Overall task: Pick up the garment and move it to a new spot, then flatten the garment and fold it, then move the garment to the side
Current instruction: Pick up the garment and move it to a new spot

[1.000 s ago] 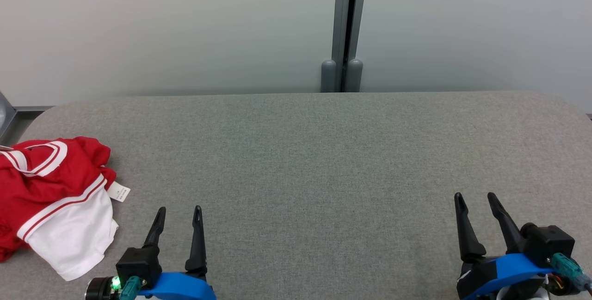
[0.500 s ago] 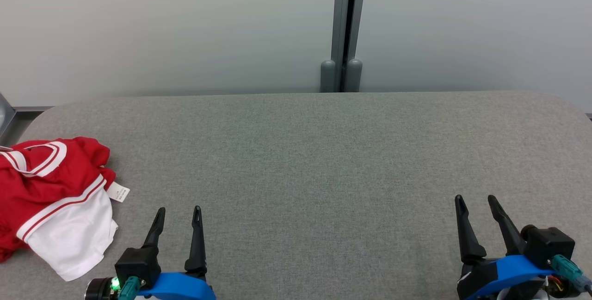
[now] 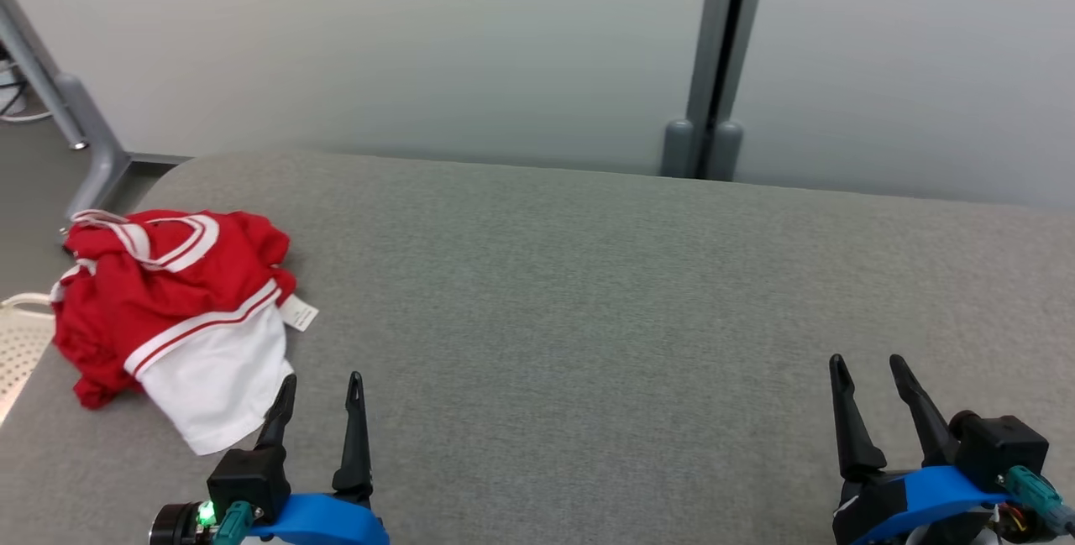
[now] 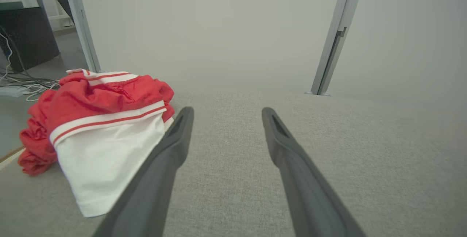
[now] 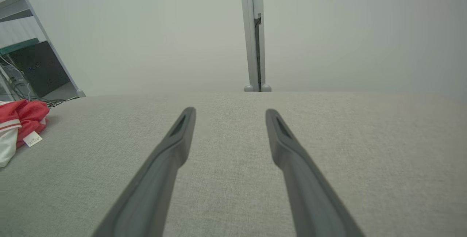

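The garment [image 3: 168, 301] is a crumpled red and white piece with white stripes and a small white label, lying near the left end of the grey padded table [image 3: 588, 293]. It also appears at the left of the left wrist view [image 4: 98, 127] and at the far left edge of the right wrist view [image 5: 16, 123]. My left gripper [image 3: 321, 381] stands open just right of the garment's white part, not touching it. My right gripper [image 3: 865, 360] is open at the lower right, far from the garment, with nothing between its fingers.
A grey post [image 3: 714, 66] rises behind the table's far edge against a pale wall. A slanted metal leg [image 3: 76, 125] and floor lie past the table's left end. A white perforated basket rim [image 3: 17, 335] shows at the left edge. Cables and a dark cabinet [image 4: 25, 36] sit left.
The head camera has turned left, so the whole picture has shifted right and the garment sits further into view. Both grippers stay open and in the same pose.
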